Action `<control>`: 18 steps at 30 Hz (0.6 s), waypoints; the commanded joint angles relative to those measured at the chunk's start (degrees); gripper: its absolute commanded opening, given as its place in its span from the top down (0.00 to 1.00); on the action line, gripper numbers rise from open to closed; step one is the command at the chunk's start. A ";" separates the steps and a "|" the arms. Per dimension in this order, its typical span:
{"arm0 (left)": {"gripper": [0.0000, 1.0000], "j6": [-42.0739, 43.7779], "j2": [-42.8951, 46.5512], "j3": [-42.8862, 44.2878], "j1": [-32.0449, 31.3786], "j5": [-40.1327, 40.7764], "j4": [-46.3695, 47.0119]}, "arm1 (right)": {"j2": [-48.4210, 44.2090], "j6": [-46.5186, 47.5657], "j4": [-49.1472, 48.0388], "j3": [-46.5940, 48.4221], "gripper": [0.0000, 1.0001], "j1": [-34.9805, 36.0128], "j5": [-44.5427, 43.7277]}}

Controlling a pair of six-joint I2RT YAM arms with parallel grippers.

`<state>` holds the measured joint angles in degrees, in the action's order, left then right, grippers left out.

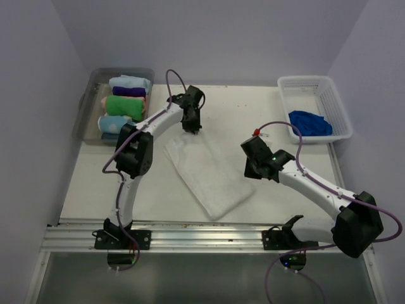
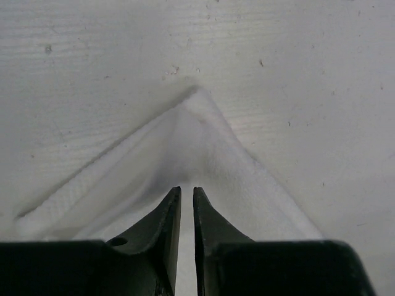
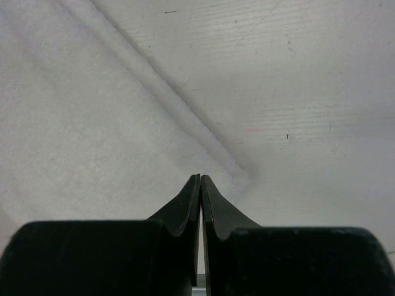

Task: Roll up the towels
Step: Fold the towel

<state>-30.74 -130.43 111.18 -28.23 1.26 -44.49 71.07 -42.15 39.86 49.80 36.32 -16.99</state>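
Note:
The white towel (image 1: 209, 172) lies flat and slanted across the middle of the table. My left gripper (image 1: 192, 131) is at its far corner. In the left wrist view the cloth (image 2: 203, 142) lies on the table below the left gripper (image 2: 187, 188), whose jaws are empty, with only a thin slit between them. My right gripper (image 1: 249, 171) is at the towel's right corner. In the right wrist view the right gripper (image 3: 200, 176) is shut, its tips touching just above the flat cloth (image 3: 92, 123) near the corner. The blue towel (image 1: 310, 122) lies crumpled in the white basket (image 1: 335, 101).
A clear bin (image 1: 88, 107) at the back left holds rolled towels, among them a green one (image 1: 126, 104) and a pale blue one (image 1: 130, 82). The white basket stands at the back right. A metal rail (image 1: 190, 231) runs along the near table edge.

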 commanded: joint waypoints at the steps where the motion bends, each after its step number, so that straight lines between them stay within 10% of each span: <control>1: 0.83 1.47 9.39 0.01 -0.60 4.01 -2.70 | -0.06 2.07 -0.48 1.08 0.93 0.07 -0.41; 11: 0.82 1.12 20.39 -18.42 0.10 7.19 -1.13 | 6.97 6.28 -3.29 3.72 0.93 -0.02 2.58; 18: 0.86 2.26 12.49 -21.88 1.16 4.80 3.09 | 13.48 11.83 -4.78 4.69 0.95 0.07 4.42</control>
<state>-30.20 -114.13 89.38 -27.81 6.17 -44.03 83.24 -33.63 37.50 53.10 36.32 -13.96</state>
